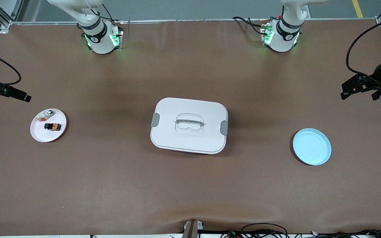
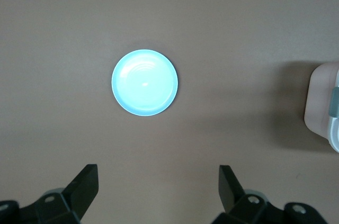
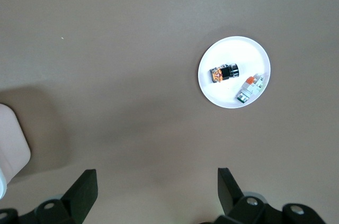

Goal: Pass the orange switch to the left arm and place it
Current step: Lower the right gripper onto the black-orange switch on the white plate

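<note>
The orange switch [image 1: 52, 126] [image 3: 223, 72], a tiny black cylinder with an orange end, lies on a small white plate [image 1: 41, 134] [image 3: 225, 94] toward the right arm's end of the table. The white box [image 1: 189, 125] with grey clips sits at the table's middle. My right gripper [image 3: 156, 176] hangs open and empty, high over bare table beside that plate; it shows at the front view's edge [image 1: 18, 95]. My left gripper [image 2: 157, 173] is also open and empty, high over the left arm's end of the table [image 1: 351, 91], with a light blue plate [image 2: 144, 82] below it.
A silver-and-clear part [image 1: 45, 115] [image 3: 249, 88] shares the white plate with the switch. The light blue plate [image 1: 312, 146] holds nothing. A corner of the box shows in each wrist view [image 2: 324, 102] [image 3: 11, 147]. Brown tabletop lies between the plates and the box.
</note>
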You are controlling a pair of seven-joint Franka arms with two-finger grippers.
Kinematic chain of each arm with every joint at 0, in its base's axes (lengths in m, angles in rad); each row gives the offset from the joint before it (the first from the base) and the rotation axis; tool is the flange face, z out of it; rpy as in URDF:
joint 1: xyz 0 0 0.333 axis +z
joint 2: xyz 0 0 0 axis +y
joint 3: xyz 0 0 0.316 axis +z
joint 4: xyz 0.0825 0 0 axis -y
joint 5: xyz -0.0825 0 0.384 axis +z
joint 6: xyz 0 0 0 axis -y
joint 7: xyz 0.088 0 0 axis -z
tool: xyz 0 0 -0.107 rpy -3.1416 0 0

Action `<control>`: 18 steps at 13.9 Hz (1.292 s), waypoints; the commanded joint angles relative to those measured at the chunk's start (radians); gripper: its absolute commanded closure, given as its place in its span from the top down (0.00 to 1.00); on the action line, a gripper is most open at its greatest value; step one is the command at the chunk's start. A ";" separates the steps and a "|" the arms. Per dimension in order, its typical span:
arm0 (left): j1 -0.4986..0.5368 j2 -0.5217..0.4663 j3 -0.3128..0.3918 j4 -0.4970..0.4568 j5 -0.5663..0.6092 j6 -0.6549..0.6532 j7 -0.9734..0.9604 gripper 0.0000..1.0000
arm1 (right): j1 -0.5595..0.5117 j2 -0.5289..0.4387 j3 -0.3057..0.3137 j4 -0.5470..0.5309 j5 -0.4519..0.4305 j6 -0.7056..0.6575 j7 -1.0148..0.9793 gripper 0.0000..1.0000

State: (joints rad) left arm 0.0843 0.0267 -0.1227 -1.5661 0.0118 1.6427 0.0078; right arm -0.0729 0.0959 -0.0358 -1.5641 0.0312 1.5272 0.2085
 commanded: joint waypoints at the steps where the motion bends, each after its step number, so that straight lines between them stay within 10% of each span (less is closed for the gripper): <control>1: 0.005 0.009 -0.002 0.021 0.002 -0.018 0.012 1.00 | -0.036 0.039 0.008 0.044 -0.014 -0.004 -0.004 1.00; 18: 0.002 0.007 -0.002 0.021 0.002 -0.018 0.011 1.00 | -0.208 0.073 0.008 -0.508 -0.052 0.683 -0.362 1.00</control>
State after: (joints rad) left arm 0.0808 0.0268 -0.1235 -1.5660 0.0118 1.6427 0.0078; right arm -0.2655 0.1856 -0.0410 -2.0035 0.0166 2.1342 -0.1474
